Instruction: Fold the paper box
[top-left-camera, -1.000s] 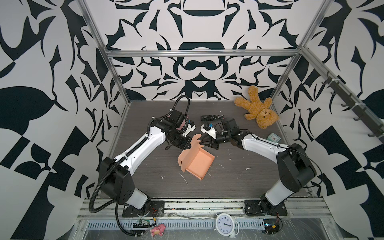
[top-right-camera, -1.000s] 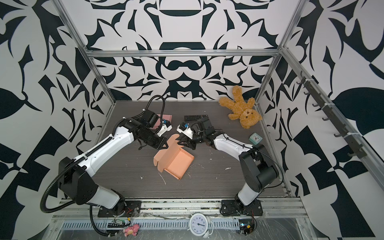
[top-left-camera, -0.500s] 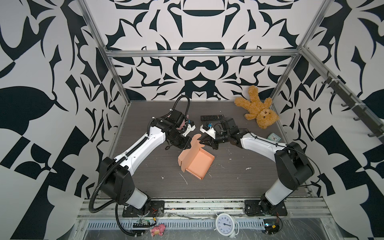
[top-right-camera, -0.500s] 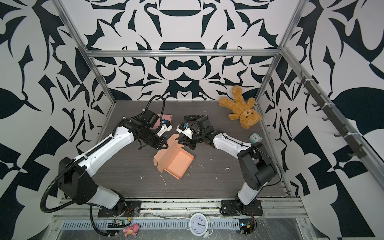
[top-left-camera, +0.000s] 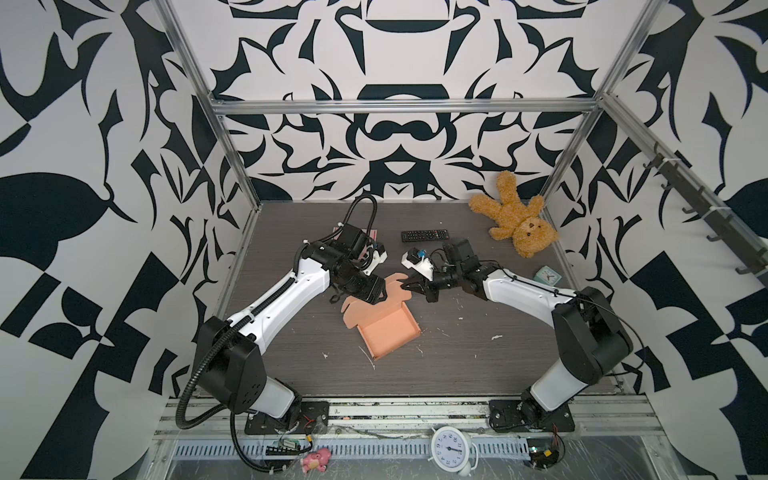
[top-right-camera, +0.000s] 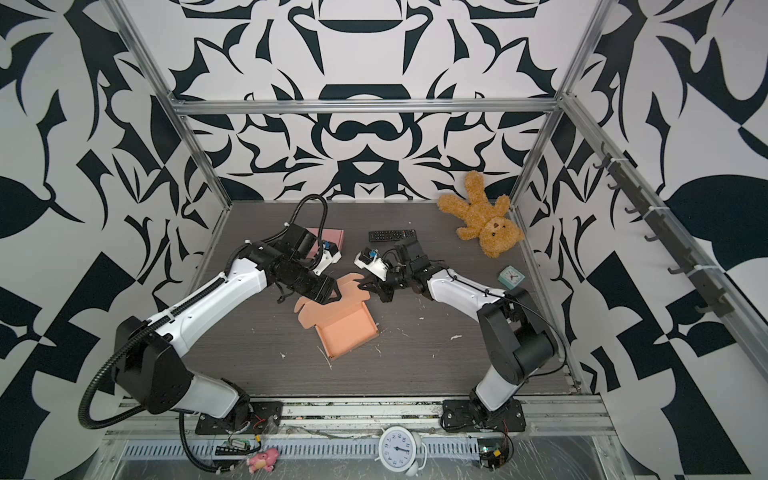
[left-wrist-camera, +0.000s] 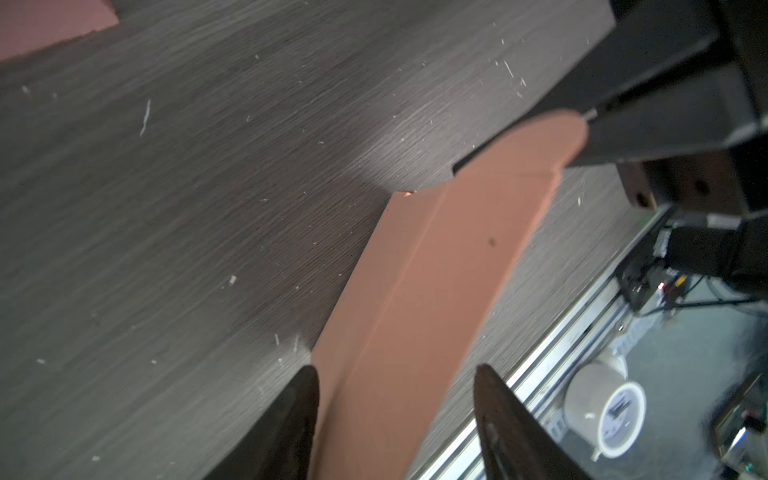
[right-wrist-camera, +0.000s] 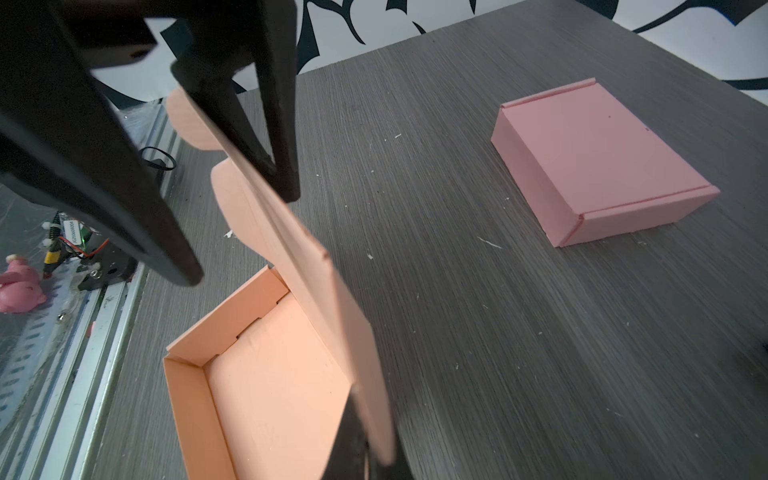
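Orange corrugated paper box (top-left-camera: 388, 334) is set mid-table on the dark wood-grain tabletop (top-left-camera: 478, 361). Its tray is open upward and the lid panel (top-left-camera: 399, 286) is raised on the far side. Left gripper (left-wrist-camera: 395, 374) is spread, with the lid straddled between its fingers; contact cannot be told. Right gripper (top-left-camera: 409, 286) is clamped on the lid's rounded right-end flap (left-wrist-camera: 552, 141). Closed pink cardboard box (right-wrist-camera: 602, 162) is placed far-left, well apart.

We can read only the hour numerals on the dial of the white clock (top-left-camera: 451, 451) (top-right-camera: 398, 449), seen in both top views. The tag (right-wrist-camera: 71, 232) by the rail carries print too blurred for us to read.
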